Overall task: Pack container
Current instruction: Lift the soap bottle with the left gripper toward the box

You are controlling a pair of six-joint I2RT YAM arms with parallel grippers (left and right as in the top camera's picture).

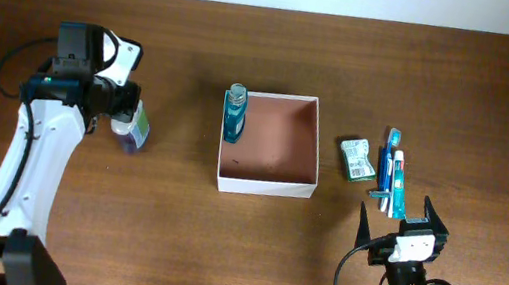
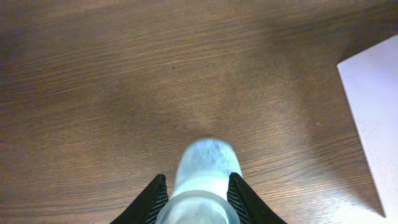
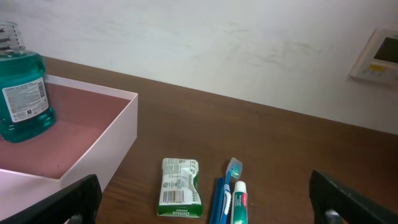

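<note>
One square container [image 1: 268, 184] sits flat, mouth upward; left gripper [image 2: 197, 180] clamps a bottle [image 1: 134, 131], right gripper [image 1: 397, 206] gapes.

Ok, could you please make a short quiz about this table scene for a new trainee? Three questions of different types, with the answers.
1. True or false: the mouthwash bottle stands upright inside the container.
2. Fill in: the left gripper has its fingers on either side of the ____.
3. Name the four things that lie on the table to the right of the container.

Key
1. True; it is in a corner of the box.
2. small bottle
3. green packet, blue razor, toothbrush, toothpaste tube
</note>
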